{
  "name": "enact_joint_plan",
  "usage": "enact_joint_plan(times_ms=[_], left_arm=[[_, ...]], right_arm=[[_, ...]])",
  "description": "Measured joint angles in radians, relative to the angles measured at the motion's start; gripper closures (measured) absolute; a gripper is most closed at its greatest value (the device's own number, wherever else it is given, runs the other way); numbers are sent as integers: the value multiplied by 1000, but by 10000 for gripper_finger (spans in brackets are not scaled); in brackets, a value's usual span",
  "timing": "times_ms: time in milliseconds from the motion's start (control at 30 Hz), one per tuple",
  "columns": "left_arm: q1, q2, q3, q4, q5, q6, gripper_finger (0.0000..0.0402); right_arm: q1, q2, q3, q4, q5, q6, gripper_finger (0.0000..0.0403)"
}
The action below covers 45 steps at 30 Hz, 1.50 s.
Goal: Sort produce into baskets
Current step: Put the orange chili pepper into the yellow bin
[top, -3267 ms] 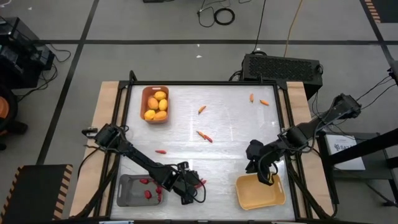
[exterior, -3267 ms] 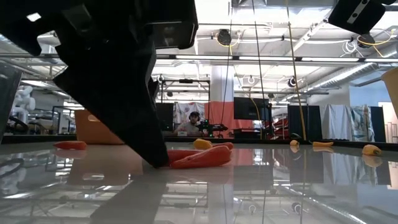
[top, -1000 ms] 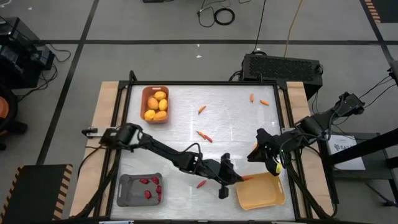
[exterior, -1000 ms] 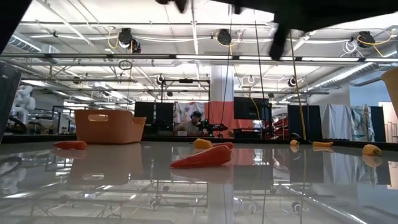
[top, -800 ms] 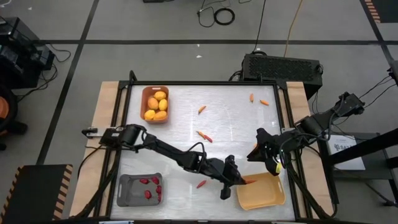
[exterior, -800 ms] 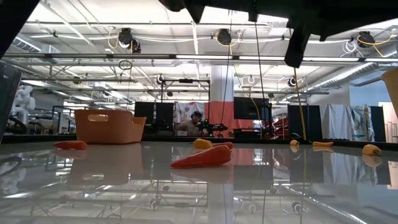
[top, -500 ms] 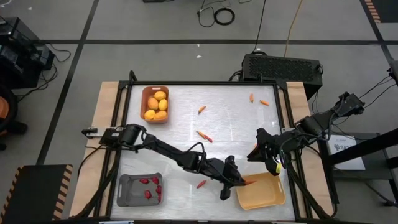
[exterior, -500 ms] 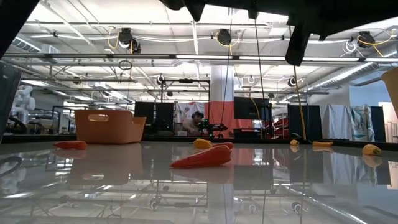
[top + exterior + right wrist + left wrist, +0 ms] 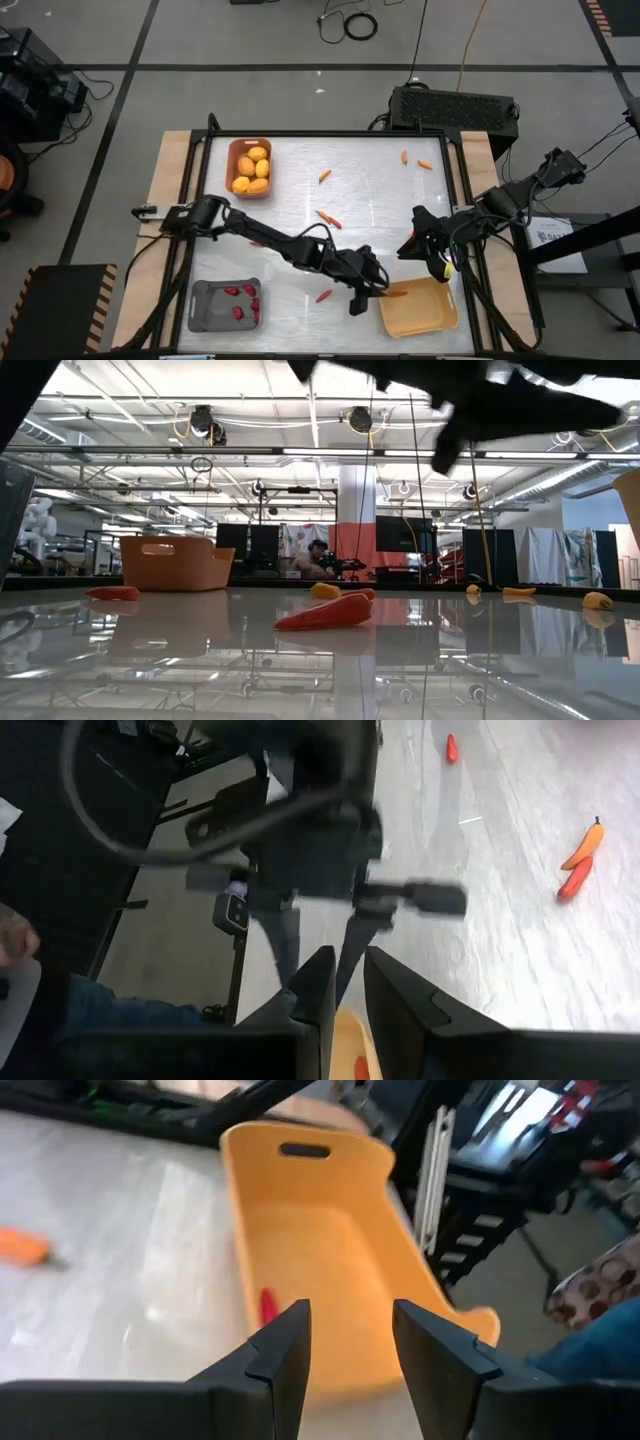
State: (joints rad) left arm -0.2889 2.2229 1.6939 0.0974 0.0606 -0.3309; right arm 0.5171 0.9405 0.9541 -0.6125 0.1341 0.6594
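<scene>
My left gripper is open and empty at the yellow basket's left far corner. An orange-red piece lies inside that corner, on the basket's floor against its wall, apart from the fingers. My right gripper hovers just beyond the basket's far edge, its fingers a little apart and holding nothing. The grey basket at the near left holds several red chillies. The orange-brown basket at the far left holds several lemons.
Loose pieces lie on the table: one near the left gripper, a pair mid-table, one farther back, two at the far right, and a red one at the left. The left arm stretches across the table's near half.
My left gripper has reached the yellow basket's left far corner, then drawn back a little toward the table's left. The orange-red piece that was at its fingertips now lies in the basket's corner, apart from them.
</scene>
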Motion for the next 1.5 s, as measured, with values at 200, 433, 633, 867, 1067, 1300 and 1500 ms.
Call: enact_joint_plan(times_ms=[200, 433, 633, 867, 1067, 1300, 1500], left_arm=[[48, -128, 0, -384, -1, 59, 252], [135, -221, 1, -784, -110, 187, 252], [235, -221, -25, -989, -180, 331, 252], [337, -210, -84, -943, -206, 481, 252], [377, -191, -96, -936, -187, 579, 252], [384, -121, -95, -904, -155, 634, 252], [385, -67, -95, -892, -169, 633, 252]], right_arm=[[0, 0, 0, -7, 0, 1, 353], [0, 0, -2, -13, 0, 0, 353], [0, 0, -2, -20, 0, 1, 353], [0, 0, -2, -31, 0, 0, 353], [0, 0, -2, -83, 0, -2, 353], [0, 0, -1, -106, 0, -7, 353], [0, 0, -1, -108, 0, -13, 353]])
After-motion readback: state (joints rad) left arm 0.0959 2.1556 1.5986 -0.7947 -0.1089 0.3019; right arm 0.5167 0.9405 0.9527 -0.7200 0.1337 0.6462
